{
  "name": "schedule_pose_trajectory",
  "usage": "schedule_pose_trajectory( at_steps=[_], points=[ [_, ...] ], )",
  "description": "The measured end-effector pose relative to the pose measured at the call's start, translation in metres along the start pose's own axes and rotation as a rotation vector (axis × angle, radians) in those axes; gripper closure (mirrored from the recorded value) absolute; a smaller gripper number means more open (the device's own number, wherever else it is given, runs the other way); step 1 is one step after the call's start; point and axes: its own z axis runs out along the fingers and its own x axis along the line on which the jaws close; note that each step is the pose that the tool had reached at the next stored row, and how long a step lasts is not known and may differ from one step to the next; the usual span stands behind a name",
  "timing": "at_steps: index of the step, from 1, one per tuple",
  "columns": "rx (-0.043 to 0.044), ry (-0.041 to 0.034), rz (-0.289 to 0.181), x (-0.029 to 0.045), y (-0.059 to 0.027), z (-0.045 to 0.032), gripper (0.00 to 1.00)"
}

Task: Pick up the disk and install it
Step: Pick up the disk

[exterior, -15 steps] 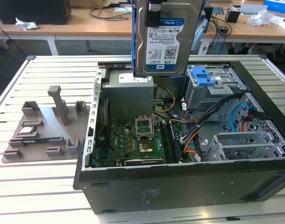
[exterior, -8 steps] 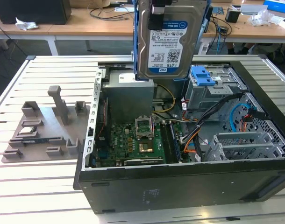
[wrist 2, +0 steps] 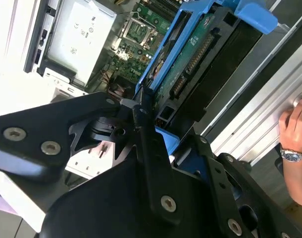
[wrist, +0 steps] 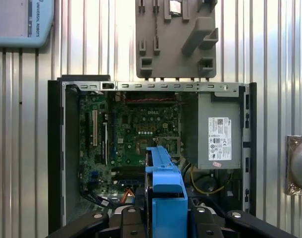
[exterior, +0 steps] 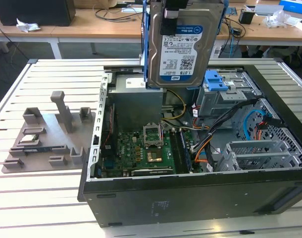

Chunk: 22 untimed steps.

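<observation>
**Aloft: drive gripped over the open case**

Clearly off the table, the flat silver rectangular disk (exterior: pixel 183 44) in its blue plastic carrier hangs upright above the open black computer case (exterior: pixel 190 198). Its printed label faces the exterior view. The black gripper (exterior: pixel 170 11) holds it from above, fingers (wrist 2: pixel 142 121) pinching the disk across its thickness. In the first wrist view the carrier's blue end tab (wrist: pixel 166 198) sits over the green motherboard (wrist: pixel 136 134). A grey moulded fixture plate (exterior: pixel 47 139) lies on the slatted metal table (exterior: pixel 22 198), to the exterior view's left of the case.

Exterior view: disk (exterior: pixel 183 42) above case (exterior: pixel 190 198)
It hangs in my jaws; fixture plate (exterior: pixel 47 134) at the case's nine o'clock on the worktop (exterior: pixel 42 208).
</observation>
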Motion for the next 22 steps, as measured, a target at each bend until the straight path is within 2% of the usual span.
schedule_pose_trajectory(
  at_steps=[4,6,9,17,22],
  points=[
    [0.0,-0.0001,0.0,0.0051,-0.0014,0.0,0.63],
    [0.0,-0.0001,0.0,0.0108,-0.0028,0.0,0.63],
    [0.0,0.0,0.0,0.0157,-0.0045,-0.0001,0.63],
    [0.0,-0.0001,0.0,0.0258,-0.0087,0.0,0.63],
    [-0.0001,-0.0002,0.0,0.0449,-0.0135,0.0002,0.63]
  ],
)
